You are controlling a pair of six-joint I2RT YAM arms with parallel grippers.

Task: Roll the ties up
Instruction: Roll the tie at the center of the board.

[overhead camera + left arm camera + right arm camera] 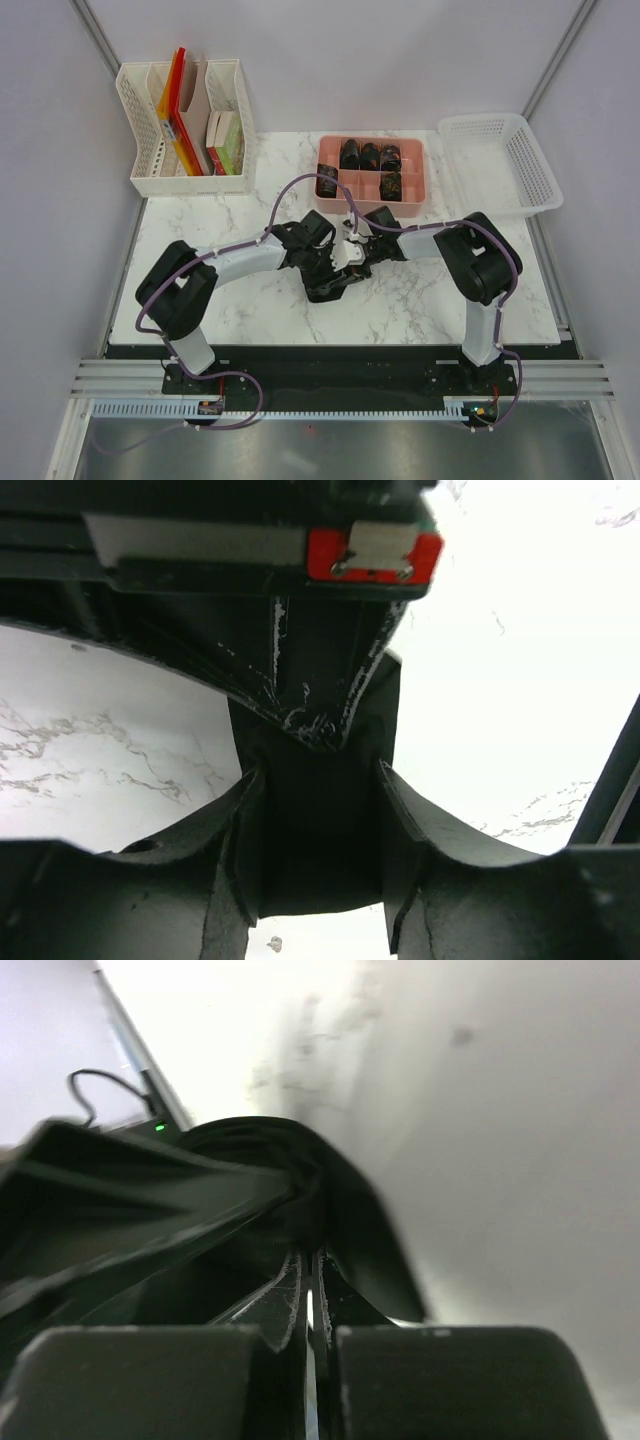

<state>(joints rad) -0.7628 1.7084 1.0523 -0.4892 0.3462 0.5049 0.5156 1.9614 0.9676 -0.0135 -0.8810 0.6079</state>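
Note:
A blackish tie (328, 288) lies bunched on the marble table (230, 310) just below the spot where both grippers meet. My left gripper (335, 262) reaches in from the left. In its wrist view a dark band of the tie (320, 850) shows through the gap of the left gripper (318, 780) and lies beyond both pads. My right gripper (352, 248) comes in from the right; in the right wrist view the right gripper (308, 1260) is shut, with the tie (370, 1230) curled around its tips. Several rolled ties (368, 155) sit in a pink tray (425, 176).
An empty white basket (500, 160) stands at the back right, partly off the table. A white file organizer (185, 120) with folders and books stands at the back left. The pink tray is close behind the grippers.

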